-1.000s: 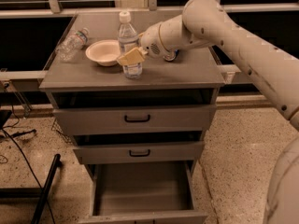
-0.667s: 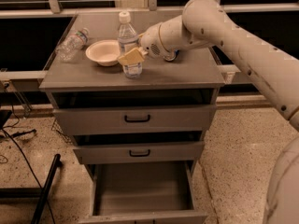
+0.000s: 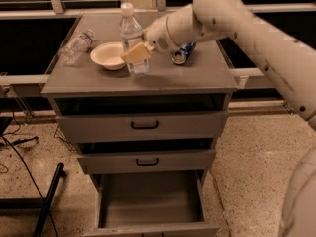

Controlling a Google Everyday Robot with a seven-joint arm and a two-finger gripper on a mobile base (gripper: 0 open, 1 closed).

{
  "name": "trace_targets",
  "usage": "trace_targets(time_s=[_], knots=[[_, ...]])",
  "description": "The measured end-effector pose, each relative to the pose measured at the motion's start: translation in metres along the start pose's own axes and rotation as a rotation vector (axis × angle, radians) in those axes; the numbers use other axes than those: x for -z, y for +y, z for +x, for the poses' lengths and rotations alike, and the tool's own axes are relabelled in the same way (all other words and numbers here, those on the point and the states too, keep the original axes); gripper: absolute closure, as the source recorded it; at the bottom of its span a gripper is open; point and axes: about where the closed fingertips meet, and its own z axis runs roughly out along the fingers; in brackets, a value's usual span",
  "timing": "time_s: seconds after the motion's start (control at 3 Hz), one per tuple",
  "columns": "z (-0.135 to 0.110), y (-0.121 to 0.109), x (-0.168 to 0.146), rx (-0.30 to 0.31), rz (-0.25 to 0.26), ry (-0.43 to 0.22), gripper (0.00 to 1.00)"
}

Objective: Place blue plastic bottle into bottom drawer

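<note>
Slight rise since a second ago: gripper (image 3: 137,54) and blue plastic bottle (image 3: 131,36) sit a touch higher over the cabinet top (image 3: 98,80), uncovering a soda can (image 3: 180,57) behind the arm. Claw clamped round the bottle's lower half, bottle upright just beside the bowl (image 3: 108,56). Grasp looks done; the carry down to the open bottom drawer (image 3: 148,201) and the release remain.

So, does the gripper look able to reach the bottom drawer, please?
Probably yes: the gripper is at the bottle on the cabinet top, and the bottom drawer stands pulled out past the upper drawers.
</note>
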Motion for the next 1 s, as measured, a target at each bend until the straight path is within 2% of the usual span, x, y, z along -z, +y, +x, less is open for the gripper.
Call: trace_targets(time_s=[0.33, 0.67, 1.0], knots=[[-0.025, 0.010, 0.021, 0.016, -0.015, 0.025, 1.00], [-0.038, 0.039, 0.072, 0.002, 0.004, 0.146, 1.00], [-0.029, 0.066, 0.107, -0.034, 0.035, 0.229, 1.00]])
